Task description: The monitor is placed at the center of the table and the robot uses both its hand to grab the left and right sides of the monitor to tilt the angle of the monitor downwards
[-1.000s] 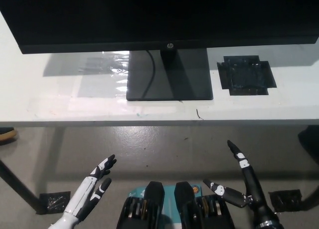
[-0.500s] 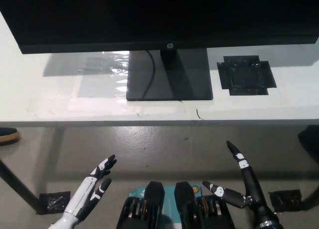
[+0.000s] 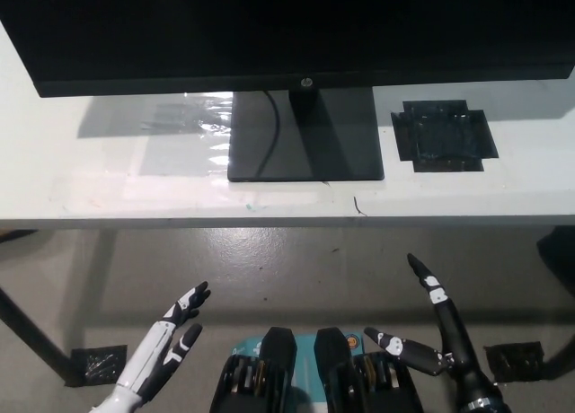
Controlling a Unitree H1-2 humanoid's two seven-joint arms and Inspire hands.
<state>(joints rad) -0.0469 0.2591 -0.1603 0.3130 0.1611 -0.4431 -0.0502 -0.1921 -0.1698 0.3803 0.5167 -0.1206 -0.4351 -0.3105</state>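
A black monitor stands on the white table, its screen filling the top of the head view and its flat rectangular base near the table's middle. My white left hand is low at the lower left, below the table's front edge, open with fingers stretched toward the table. My black right hand is at the lower right, also open with fingers spread. Both hands are well short of the monitor and touch nothing.
A black taped patch lies on the table right of the monitor base. A clear plastic sheet lies left of the base. Grey floor shows below the table edge, with a dark table leg at the lower left.
Both hands stay nearly still. A shoe at the left edge of the floor has mostly gone from view.
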